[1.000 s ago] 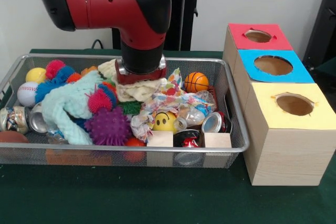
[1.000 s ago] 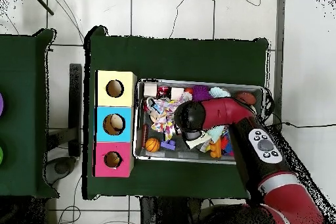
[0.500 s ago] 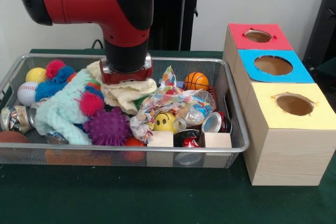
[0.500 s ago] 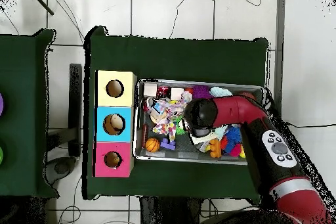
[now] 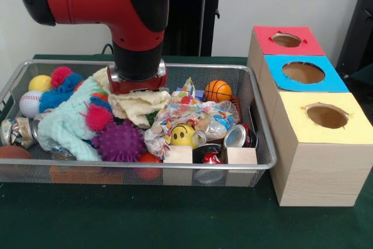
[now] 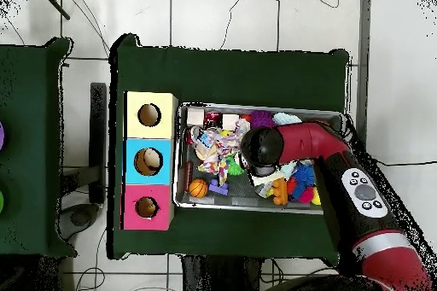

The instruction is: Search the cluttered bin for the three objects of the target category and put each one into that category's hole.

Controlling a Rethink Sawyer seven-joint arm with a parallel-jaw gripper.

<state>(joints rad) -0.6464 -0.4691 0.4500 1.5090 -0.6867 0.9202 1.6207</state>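
Note:
The wire bin (image 5: 175,166) holds a jumble of cloths, balls, cans and blocks. My gripper (image 5: 139,86) is pushed down into a cream cloth (image 5: 140,104) left of the bin's middle, and the cloth hides its tips. Beside it lie a mint knitted cloth (image 5: 67,123) and a patterned cloth (image 5: 186,115). An orange basketball (image 5: 217,91) sits at the back right, a yellow smiley ball (image 5: 182,134) near the front. From overhead the arm's head (image 6: 260,147) covers the bin's (image 6: 256,107) middle.
Three boxes with holes stand right of the bin: red (image 5: 265,34), blue (image 5: 274,71), yellow (image 5: 355,121). Also in the bin are a purple spiky ball (image 5: 119,141), a baseball (image 5: 29,104), crushed cans (image 5: 236,136) and wooden blocks (image 5: 178,154).
In the front view the arm has shifted left, and the cream cloth slid left with it. The patterned cloth shows more. Over the last half second it barely moved.

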